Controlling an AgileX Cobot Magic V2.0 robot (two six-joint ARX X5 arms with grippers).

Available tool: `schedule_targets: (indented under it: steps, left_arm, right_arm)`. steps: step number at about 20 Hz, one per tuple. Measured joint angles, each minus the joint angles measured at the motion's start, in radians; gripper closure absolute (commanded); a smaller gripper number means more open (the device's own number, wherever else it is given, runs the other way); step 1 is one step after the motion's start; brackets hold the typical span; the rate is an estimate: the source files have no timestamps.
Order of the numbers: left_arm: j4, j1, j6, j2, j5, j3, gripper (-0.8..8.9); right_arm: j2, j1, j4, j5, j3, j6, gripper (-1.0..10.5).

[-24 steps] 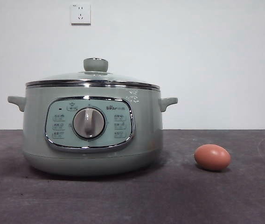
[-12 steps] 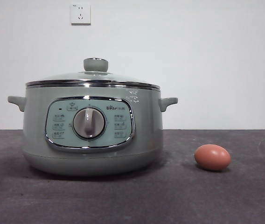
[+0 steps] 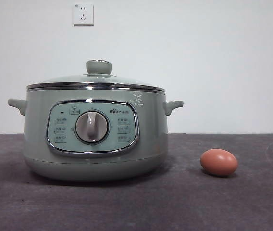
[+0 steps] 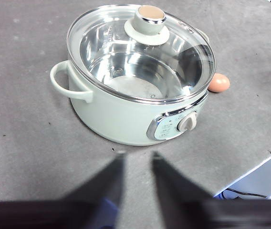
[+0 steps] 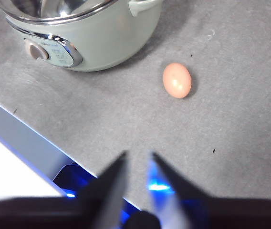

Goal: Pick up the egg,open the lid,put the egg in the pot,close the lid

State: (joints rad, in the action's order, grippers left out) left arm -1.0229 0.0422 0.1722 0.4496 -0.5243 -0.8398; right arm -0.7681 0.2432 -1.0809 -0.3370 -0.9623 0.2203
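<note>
Looking across the table [image 3: 252, 202], I see the pot [image 3: 95, 139] standing on the dark grey surface with the lid [image 3: 95, 79] seated on its rim, knob up. I take the pot as my landmark: the egg [image 3: 218, 162] lies on its side on the table, near the pot on the side of its right-hand handle, apart from the pot's wall and touching nothing but the table. Through the glass of the lid in my left wrist view I can see the steel inside of the pot. My left gripper [image 4: 136, 160] hovers above the table on the pot's control-panel side, jaws slightly parted and holding nothing. My right gripper [image 5: 138, 160] hangs above the table short of the egg, its jaws likewise a little apart and empty.
</note>
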Motion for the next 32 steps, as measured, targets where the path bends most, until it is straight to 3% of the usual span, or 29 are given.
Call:
schedule_targets:
  steps: [2,11,19,26,32]
  left_arm:
    - [0.006,0.0,-0.007,0.0,0.0,0.0,2.27]
    - [0.007,0.0,-0.012,0.0,-0.001,0.0,2.27]
    - [0.006,0.0,-0.012,0.0,-0.002,0.0,2.28]
    - [0.007,0.0,-0.012,0.0,-0.002,0.0,2.28]
    - [0.007,0.0,-0.012,0.0,-0.002,0.0,2.28]
  right_arm:
    - [0.0,0.0,0.005,0.0,0.0,-0.016,2.9]
    - [-0.024,0.003,0.087,-0.002,-0.001,-0.045,2.9]
    - [-0.354,0.085,0.293,0.002,-0.003,-0.044,2.9]
    - [-0.667,0.157,0.501,0.171,-0.003,0.026,3.2]
    - [-0.806,0.157,0.594,0.185,-0.004,0.05,3.5]
